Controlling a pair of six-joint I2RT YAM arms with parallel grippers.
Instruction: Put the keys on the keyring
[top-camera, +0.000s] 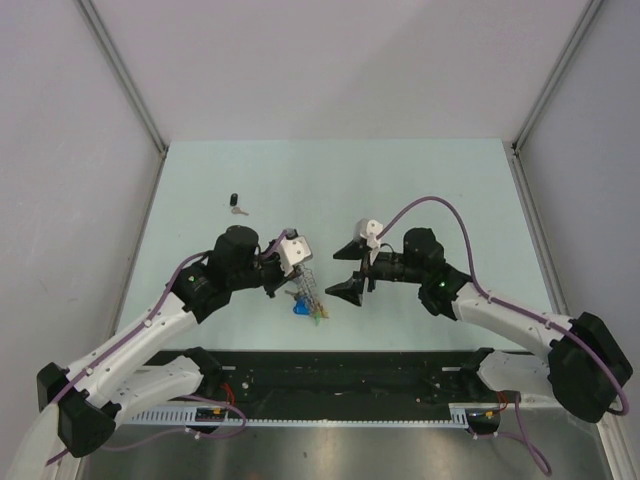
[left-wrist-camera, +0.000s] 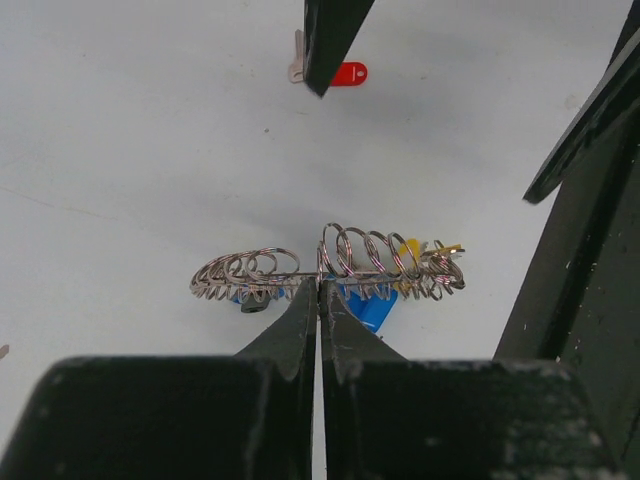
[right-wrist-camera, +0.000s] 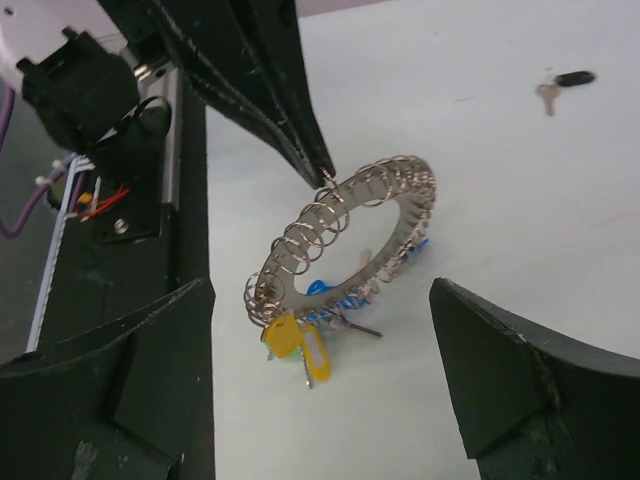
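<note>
While the left tool pinches the wire of the keyring between its closed tips and holds it tilted, its upper edge raised off the pale worktop, the right tool faces it from the other side with its jaws spread wide and nothing between them. The ring is a large silver loop wound all round with small coils, and yellow and blue keys dangle from its lower edge. Seen from the right wrist, it sits just ahead of the open jaws, roughly centred between them but touching neither. A loose red-headed key lies flat on the worktop beyond the ring in the left wrist view, partly behind one dark finger of the right tool. A second loose key, black-headed, lies well apart toward the far left. The step in hand appears to be bringing the right tool to the ring, with the ring already steadied. The next move likely calls for the right tool to close on the ring beside the left tool. Whether the ring's lower edge touches the worktop is unclear.
</note>
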